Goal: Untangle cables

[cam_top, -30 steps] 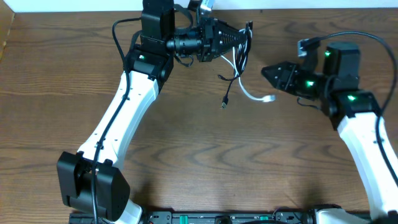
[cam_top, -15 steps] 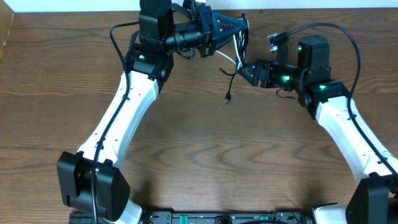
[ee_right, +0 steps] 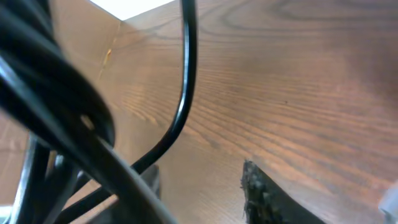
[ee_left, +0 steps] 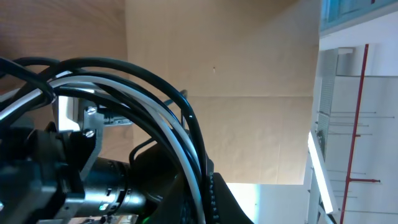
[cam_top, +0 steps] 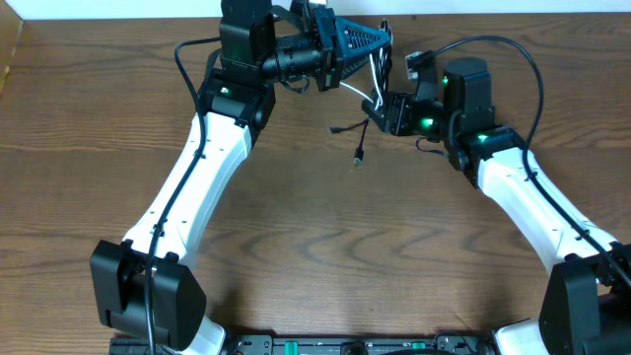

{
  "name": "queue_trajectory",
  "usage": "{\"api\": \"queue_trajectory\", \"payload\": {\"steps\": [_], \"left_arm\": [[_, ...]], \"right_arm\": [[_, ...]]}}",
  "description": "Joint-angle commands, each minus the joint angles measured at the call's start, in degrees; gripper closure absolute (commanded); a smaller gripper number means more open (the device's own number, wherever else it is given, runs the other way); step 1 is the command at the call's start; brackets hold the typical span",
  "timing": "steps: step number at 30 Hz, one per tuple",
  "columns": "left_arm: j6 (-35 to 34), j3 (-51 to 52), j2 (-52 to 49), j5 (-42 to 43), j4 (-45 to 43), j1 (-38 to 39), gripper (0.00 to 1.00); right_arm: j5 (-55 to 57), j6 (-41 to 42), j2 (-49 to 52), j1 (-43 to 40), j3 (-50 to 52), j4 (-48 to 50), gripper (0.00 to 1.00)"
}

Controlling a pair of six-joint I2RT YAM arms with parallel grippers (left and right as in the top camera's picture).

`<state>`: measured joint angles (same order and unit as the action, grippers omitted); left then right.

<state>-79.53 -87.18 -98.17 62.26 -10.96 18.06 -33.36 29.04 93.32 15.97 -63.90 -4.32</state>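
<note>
No writing, label, brand mark or number can be read in any of the three views. The dark strip (cam_top: pixel 365 345) along the bottom edge of the overhead view carries a few small pale and green marks, but they are too small to make out as letters or figures.
</note>
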Motion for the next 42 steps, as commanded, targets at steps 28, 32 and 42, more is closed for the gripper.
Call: {"api": "queue_trajectory", "payload": {"steps": [28, 32, 42], "left_arm": [[57.99, -0.31, 0.11, 4.72, 27.82, -2.69, 0.92], [60.92, -0.31, 0.11, 1.51, 32.06, -2.69, 0.93], [68.00, -0.31, 0.11, -11.80, 41.88, -2.69, 0.48]], "right_arm": [[-1.79, -8.37, -21.14, -10.29, -0.07, -20.28, 0.99], [-1.79, -9.03, -22.45, -10.29, -0.07, -24.26, 0.99], [-9.05, -18.45, -22.49, -10.29, -0.07, -26.53, 0.99]]}}
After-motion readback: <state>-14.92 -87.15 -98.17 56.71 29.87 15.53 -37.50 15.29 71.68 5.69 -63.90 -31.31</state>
